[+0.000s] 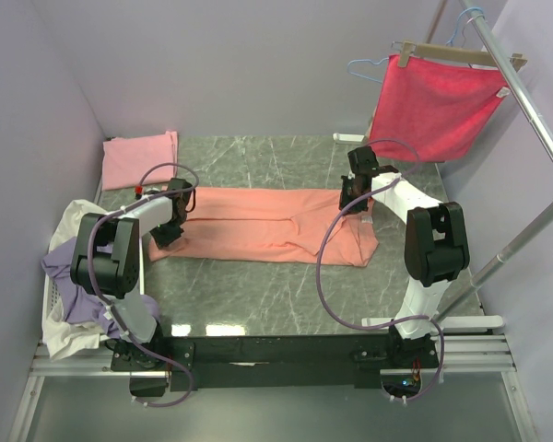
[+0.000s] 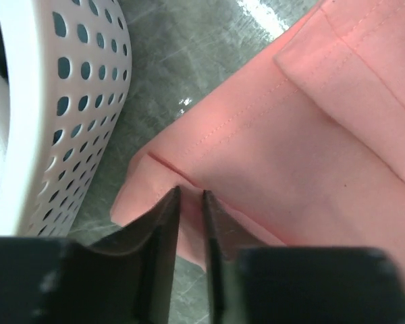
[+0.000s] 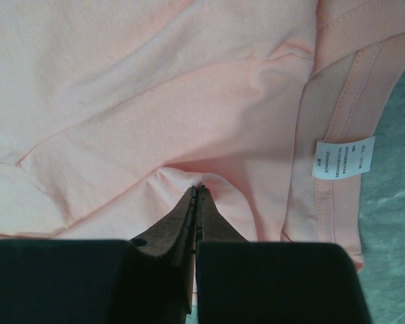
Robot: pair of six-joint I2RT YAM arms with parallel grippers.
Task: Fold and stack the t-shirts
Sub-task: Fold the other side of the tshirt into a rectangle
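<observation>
Black-and-white arms (image 1: 433, 244), purple cables (image 1: 319, 262)

Your table (image 1: 286, 295) is a grey-green marbled slab with pale veins, glossy enough to throw back a bright patch of light at its near edge. Take the salmon-orange t-shirt (image 1: 258, 226) as your marker: it lies flat across the middle of the slab, stretched from left to right, collar end at the right. Beyond its left end, in the far left corner, a light pink t-shirt (image 1: 138, 158) lies folded, apart from it. Just beside its near left corner, not touching, stands a white perforated basket (image 2: 67, 108) at the table's left edge.
</observation>
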